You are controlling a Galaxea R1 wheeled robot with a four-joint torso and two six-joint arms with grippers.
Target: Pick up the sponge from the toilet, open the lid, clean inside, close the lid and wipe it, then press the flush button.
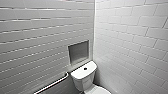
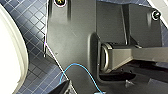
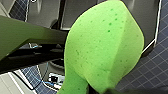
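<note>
Green sponge [image 3: 105,50] folded tight in the right pincer [image 3: 100,90], left pincer fully open, toilet [image 1: 83,75] close into the tiled corner [image 1: 94,30].

Toilet [image 1: 83,75] bowl and sponge [image 3: 105,47] base, both cropped by picture edges.

Bathroom: white wall tiles [image 1: 37,37], toilet [image 1: 83,75], perhaps a grab bar [image 1: 53,83].

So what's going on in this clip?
The robot stands in a white-tiled bathroom, looking at the toilet in the corner. Its right gripper holds the green sponge, bent between the jaws, over the dark blue floor tiles. The flush button sits on the tank top with nothing near it.
</note>
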